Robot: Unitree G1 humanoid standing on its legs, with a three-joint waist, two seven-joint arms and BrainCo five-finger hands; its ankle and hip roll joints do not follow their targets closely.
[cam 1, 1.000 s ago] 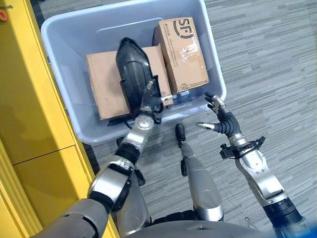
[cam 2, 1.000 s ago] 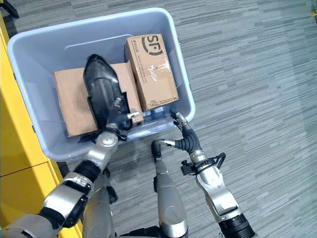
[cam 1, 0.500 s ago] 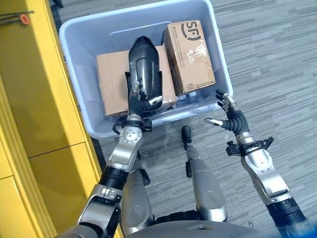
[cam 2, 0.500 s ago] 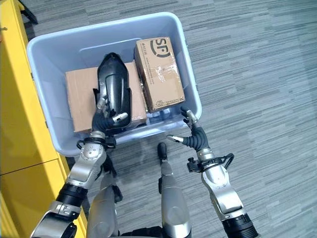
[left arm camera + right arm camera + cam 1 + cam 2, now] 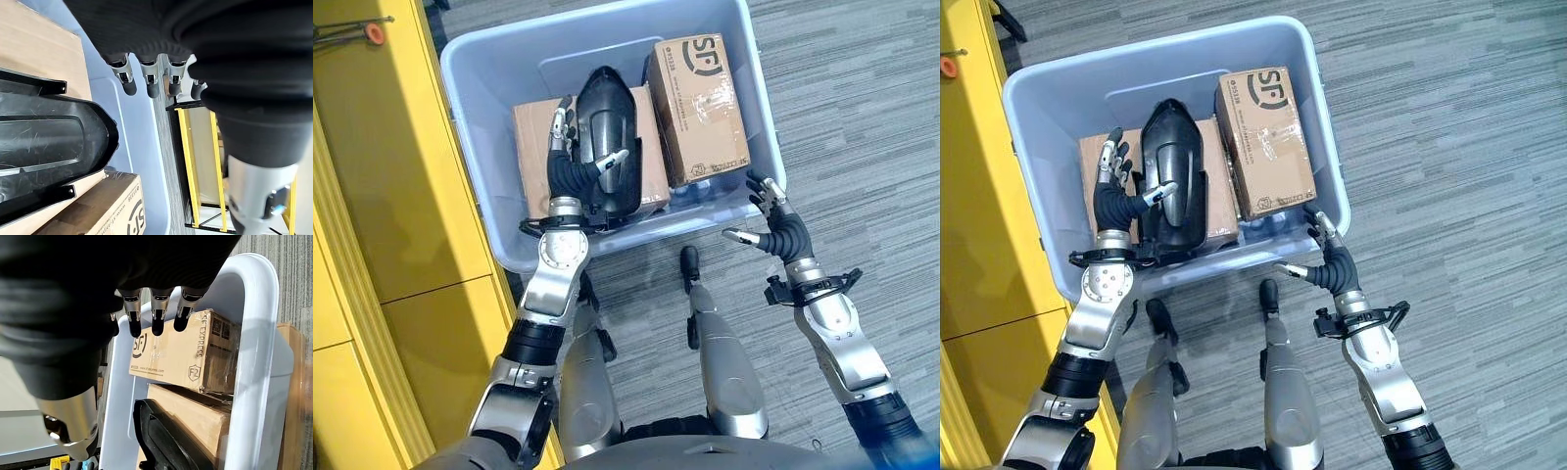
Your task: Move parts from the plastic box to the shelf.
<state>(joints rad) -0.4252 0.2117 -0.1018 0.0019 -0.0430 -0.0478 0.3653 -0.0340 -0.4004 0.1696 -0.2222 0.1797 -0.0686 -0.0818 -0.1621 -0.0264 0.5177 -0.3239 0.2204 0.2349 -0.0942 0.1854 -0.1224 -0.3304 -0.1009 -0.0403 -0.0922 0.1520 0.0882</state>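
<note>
- My left hand [image 5: 570, 171] is inside the box [image 5: 470, 211], fingers straight and spread, thumb [image 5: 1157, 193] lying across the black part [image 5: 1175, 176]; nothing is pinched, nothing gripped.
- The black part (long, glossy, pointed at the far end) rests on the flat carton [image 5: 533, 162]; my left fingers [image 5: 126, 81] stand beside it, over the carton's left half.
- A second carton [image 5: 1265, 137], taped, lies to the right of the black part, tilted against the box's right wall.
- My right hand [image 5: 775, 220] is outside the box, just beside its near right corner; fingers [image 5: 157, 313] loose and apart, holding nothing; whether they touch the rim I cannot tell.
- The box sits on grey carpet [image 5: 862, 117]; the yellow shelf [image 5: 382, 196] stands close along its left side.
</note>
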